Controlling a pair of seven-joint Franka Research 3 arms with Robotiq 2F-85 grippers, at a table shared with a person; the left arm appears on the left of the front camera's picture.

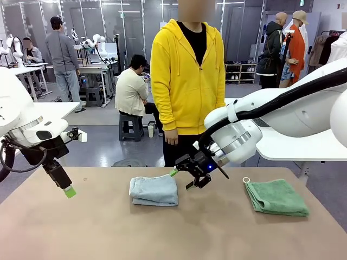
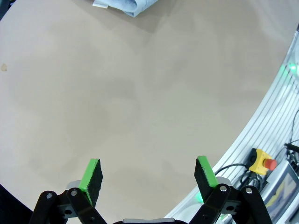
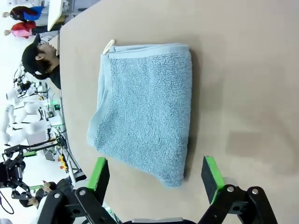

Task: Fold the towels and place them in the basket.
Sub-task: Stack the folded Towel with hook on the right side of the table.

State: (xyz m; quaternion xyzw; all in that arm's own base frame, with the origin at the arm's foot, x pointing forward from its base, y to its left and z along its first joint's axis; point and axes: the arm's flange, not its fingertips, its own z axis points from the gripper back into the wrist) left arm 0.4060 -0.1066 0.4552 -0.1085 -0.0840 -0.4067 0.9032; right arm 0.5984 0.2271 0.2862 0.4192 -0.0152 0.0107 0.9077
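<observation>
Two folded towels lie on the tan table. The pale grey-blue towel [image 1: 154, 190] [image 3: 147, 109] sits near the middle; its corner [image 2: 125, 5] reaches the top edge of the left wrist view. The mint green towel [image 1: 276, 196] with a white loop lies at the right. My right gripper [image 1: 187, 177] [image 3: 156, 175] hovers open just right of and above the grey-blue towel, with nothing between its fingers. Above the table's left side my left gripper [image 1: 68, 190] [image 2: 148, 175] hangs open and holds nothing. The basket is out of view.
A person in a yellow hoodie [image 1: 187, 81] stands at the far side of the table, arms down. The table's rounded edge [image 2: 243, 135] and a yellow box with a red stop button [image 2: 264, 162] lie beside my left gripper.
</observation>
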